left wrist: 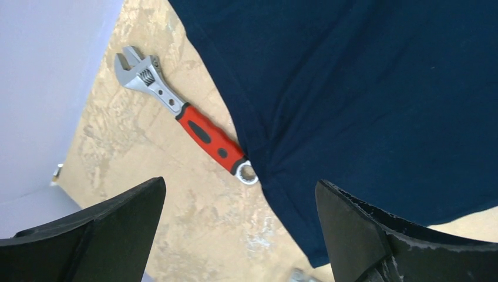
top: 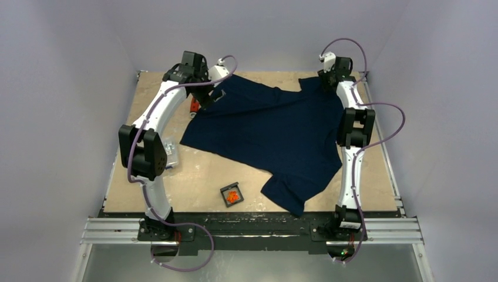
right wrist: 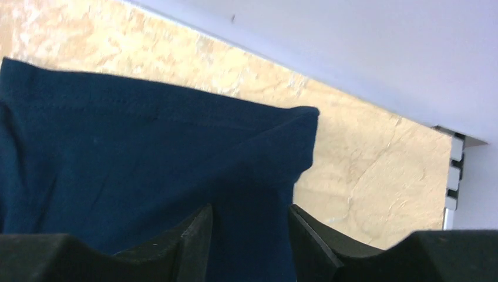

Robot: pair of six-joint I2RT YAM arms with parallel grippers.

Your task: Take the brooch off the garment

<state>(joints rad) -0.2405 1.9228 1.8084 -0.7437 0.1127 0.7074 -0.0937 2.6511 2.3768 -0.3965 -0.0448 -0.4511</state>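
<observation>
Wrench touches garment edge near left claw.

The garment, dark navy cloth with a stitched hem along its upper edge, fills the left and middle. Its corner is folded over at the right end of that hem. Below the corner, the right gripper has its jaws half open with cloth filling the gap; whether they pinch it is unclear. Pale bench lies beyond and right of the garment, with a wall behind.
</observation>
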